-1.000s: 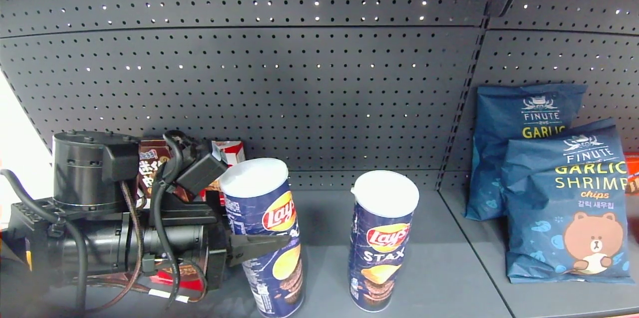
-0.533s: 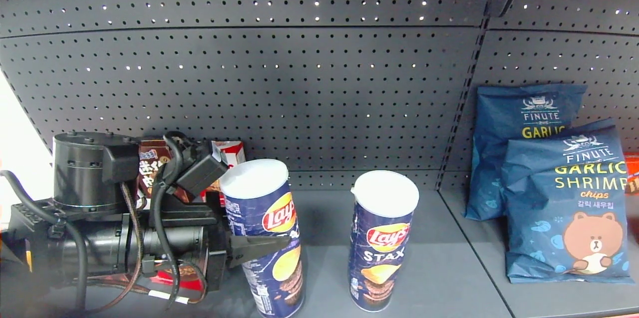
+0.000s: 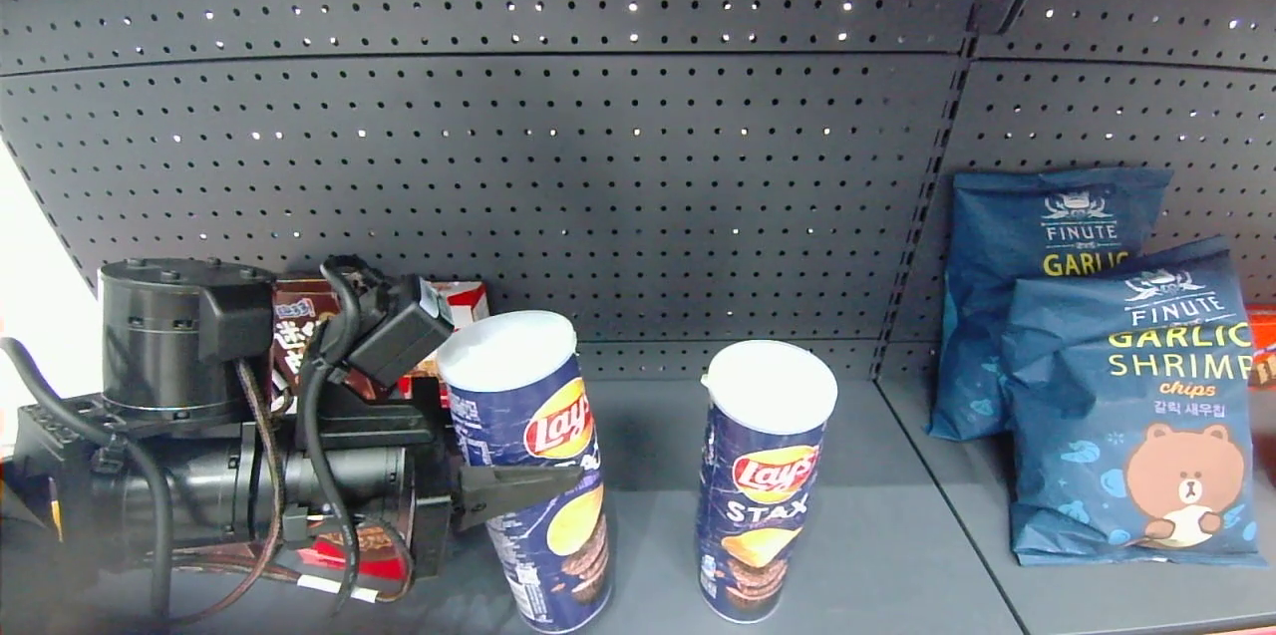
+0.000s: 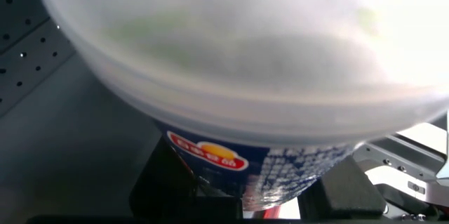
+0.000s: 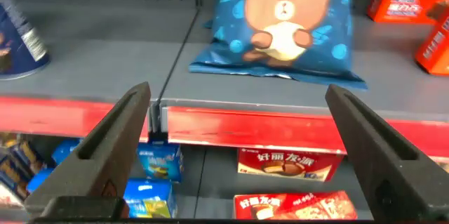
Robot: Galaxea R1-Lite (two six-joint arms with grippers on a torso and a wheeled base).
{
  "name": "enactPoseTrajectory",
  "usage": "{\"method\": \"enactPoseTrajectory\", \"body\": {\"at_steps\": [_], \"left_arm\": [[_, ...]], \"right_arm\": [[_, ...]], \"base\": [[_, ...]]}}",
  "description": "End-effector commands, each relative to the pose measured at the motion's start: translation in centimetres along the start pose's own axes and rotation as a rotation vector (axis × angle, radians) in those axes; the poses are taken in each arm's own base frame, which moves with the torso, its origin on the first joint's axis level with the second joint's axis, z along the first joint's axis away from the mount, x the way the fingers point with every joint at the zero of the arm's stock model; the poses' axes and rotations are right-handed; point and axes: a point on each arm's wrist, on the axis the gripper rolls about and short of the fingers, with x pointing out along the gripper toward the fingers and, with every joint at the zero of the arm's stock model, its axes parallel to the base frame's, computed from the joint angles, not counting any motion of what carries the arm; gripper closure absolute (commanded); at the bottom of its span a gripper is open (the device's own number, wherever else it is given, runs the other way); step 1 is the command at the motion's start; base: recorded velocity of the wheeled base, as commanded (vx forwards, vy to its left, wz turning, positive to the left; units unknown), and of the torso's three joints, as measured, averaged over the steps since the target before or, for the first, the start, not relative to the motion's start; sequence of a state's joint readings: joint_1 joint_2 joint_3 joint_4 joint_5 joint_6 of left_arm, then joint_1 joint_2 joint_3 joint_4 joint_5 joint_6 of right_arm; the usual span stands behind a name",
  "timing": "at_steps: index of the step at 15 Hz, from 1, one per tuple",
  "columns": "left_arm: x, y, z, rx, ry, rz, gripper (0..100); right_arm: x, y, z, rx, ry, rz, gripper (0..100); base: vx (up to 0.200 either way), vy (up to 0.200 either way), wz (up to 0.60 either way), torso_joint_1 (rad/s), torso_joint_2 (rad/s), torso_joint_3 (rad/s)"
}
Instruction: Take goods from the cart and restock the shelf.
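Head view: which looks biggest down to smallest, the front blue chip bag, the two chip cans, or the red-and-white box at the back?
1. Front blue chip bag.
2. Left can and right can: alike, no ranking between them.
3. Red-and-white box, partly hidden, so unsure.

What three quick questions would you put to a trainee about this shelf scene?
1. True or false: the left pincer is shut on the left chip can.
2. How many blue snack bags lean at the right end of the shelf? A one, B two, C four.
3. Fill in: the right pincer is ____ and holds nothing.

Key: 1 true; 2 B; 3 open.
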State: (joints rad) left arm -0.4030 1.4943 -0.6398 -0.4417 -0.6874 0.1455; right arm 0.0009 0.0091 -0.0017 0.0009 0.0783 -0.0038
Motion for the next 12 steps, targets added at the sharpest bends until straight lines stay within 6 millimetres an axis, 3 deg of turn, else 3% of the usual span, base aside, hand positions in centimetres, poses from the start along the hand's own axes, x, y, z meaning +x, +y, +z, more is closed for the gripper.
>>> {"method": "enactPoseTrajectory", "body": {"at_steps": [1,7,12], "left_arm": [[0.0,0.1,0.1,0.002,-0.003,0.002,100],[-0.1,0.8,3.0,0.061,-0.076,0.021,100],[1.3,2.3,5.2,0.094,-0.116,0.01,100]], "right_arm": [[-0.1,0.0,-0.1,0.0,-0.008,-0.001,0],[-0.1,0.0,-0.1,0.0,-0.008,-0.002,0],[-0.1,0.0,-0.1,0.0,-0.008,-0.001,0]], "base": [[0.0,0.0,0.0,0.0,0.0,0.0],[0.0,0.0,0.0,0.0,0.0,0.0],[0.0,0.0,0.0,0.0,0.0,0.0]]}}
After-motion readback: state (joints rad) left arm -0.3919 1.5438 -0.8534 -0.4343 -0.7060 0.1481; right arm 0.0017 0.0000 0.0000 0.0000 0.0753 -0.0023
